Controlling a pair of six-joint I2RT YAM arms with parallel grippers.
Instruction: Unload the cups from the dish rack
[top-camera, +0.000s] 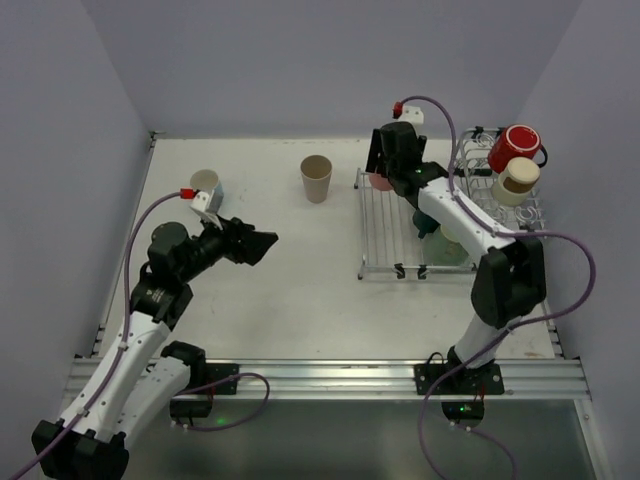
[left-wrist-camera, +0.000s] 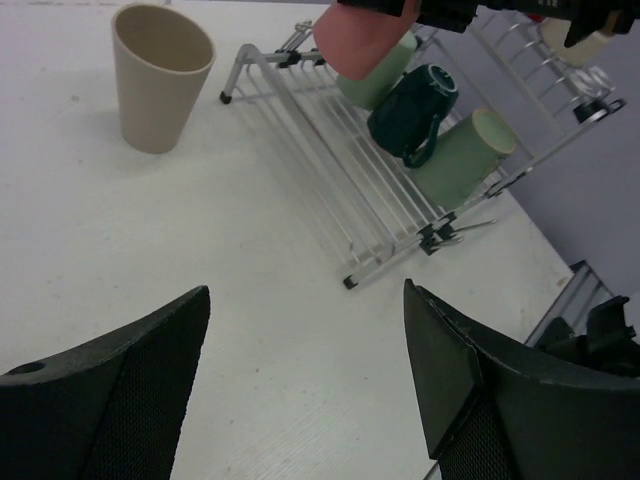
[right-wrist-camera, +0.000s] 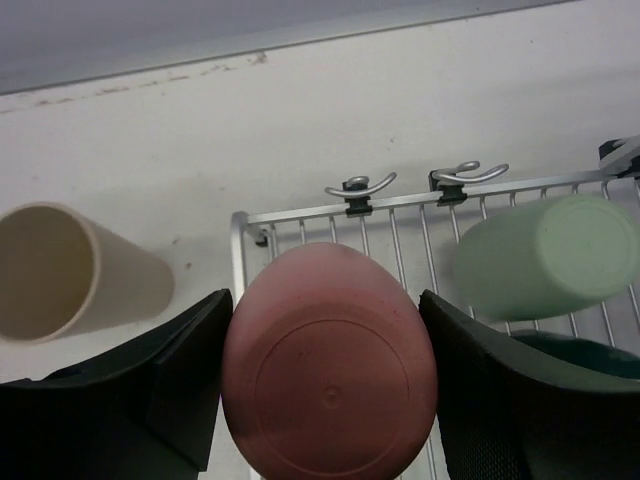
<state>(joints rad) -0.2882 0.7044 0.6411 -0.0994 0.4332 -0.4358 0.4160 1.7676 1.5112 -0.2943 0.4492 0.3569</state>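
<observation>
Cups: I count eight. Two stand upright on the table (top-camera: 300, 290): a beige tumbler (top-camera: 316, 178) and a pale cup (top-camera: 205, 181), the second half hidden behind the white plug (top-camera: 205, 200) on my left wrist. One pink cup (right-wrist-camera: 330, 340) sits bottom-up in my right claw (right-wrist-camera: 328, 400), a finger pressed to each side, over the far left corner of the dish rack (left-wrist-camera: 320, 170). I cannot tell whether its rim touches the wires.

Five more are in the rack. A light green tumbler (right-wrist-camera: 545, 255), a dark teal mug (left-wrist-camera: 415, 110) and a sage green cup (left-wrist-camera: 465, 155) lie on their sides on the flat grid. A red mug (top-camera: 515, 147) and a cream cup (top-camera: 518, 180) rest on the raised loops at the right end.

From above, my right arm (top-camera: 465, 225) covers most of the green and teal ones. My right wrist view catches only a sliver of the teal mug. My left wrist view cuts off the cups on the loops at its top edge.

My left claw (left-wrist-camera: 305, 390) is spread wide, holding nothing, over bare table left of the rack.
</observation>
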